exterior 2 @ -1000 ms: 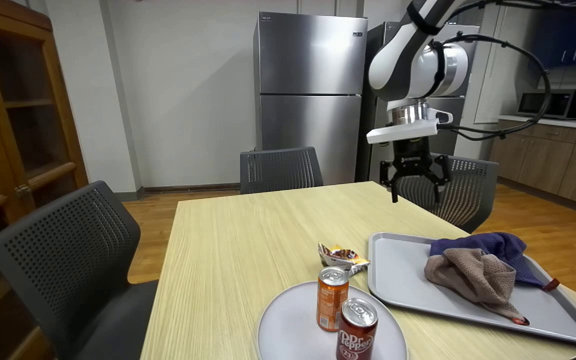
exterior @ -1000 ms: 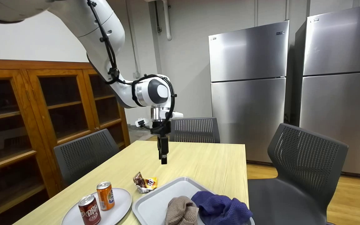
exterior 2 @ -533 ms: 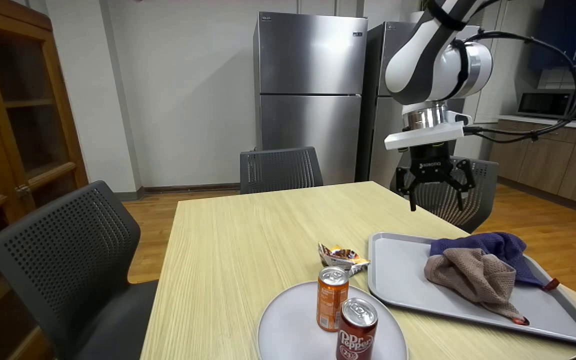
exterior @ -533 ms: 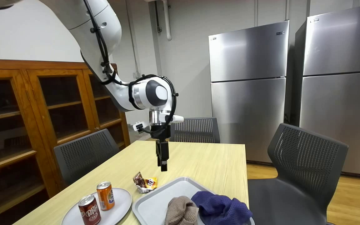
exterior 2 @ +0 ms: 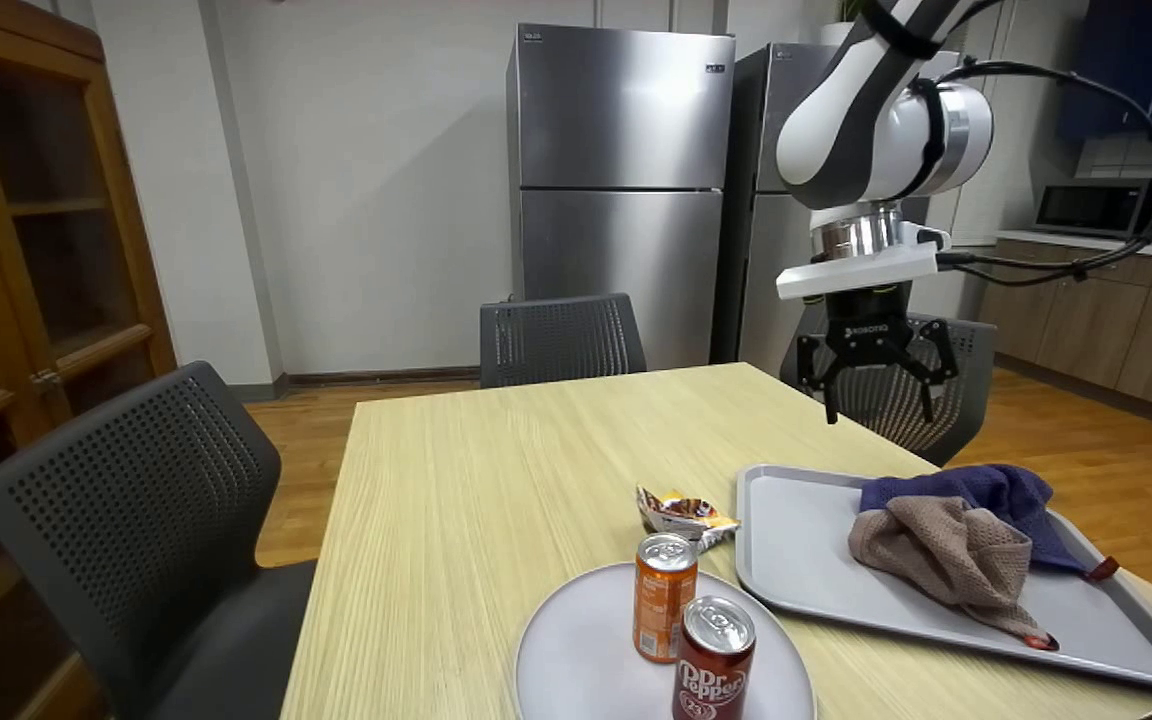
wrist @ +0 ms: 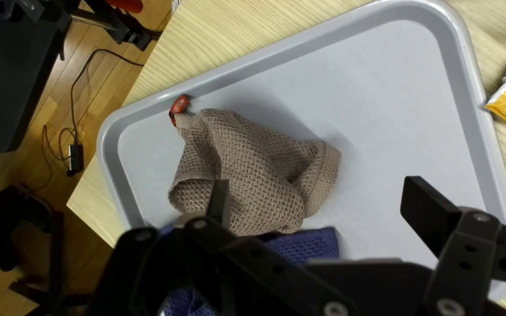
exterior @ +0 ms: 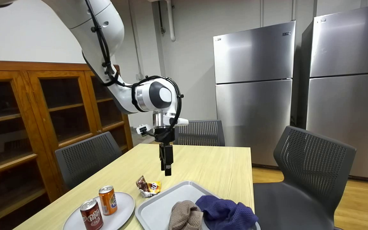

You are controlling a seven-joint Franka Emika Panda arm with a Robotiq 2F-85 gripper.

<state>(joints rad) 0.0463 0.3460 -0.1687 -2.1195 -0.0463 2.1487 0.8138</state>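
My gripper (exterior 2: 879,414) hangs open in the air, fingers pointing down, with nothing held between them. In the wrist view the gripper (wrist: 318,193) looks down on a grey tray (wrist: 376,92). On the tray lies a crumpled brown cloth (wrist: 253,175), partly behind one finger. A blue cloth (wrist: 310,245) is bunched against it, mostly hidden by the gripper there; both exterior views show the blue cloth (exterior 2: 996,500) more fully. Beside the tray sits a crumpled snack packet (exterior: 149,187), a short way from the gripper. My fingers touch neither cloth nor tray.
A round plate (exterior 2: 576,650) carries an orange can (exterior 2: 664,605) and a dark red Dr Pepper can (exterior 2: 712,668), both upright. Grey chairs (exterior: 305,172) surround the wooden table (exterior: 203,163). Steel fridges (exterior 2: 621,240) and a wooden cabinet (exterior: 65,105) stand behind.
My gripper has shifted rightward in an exterior view, mostly in the earlier half second, hardly since. It stays open. Cloths, tray, packet and cans have not moved.
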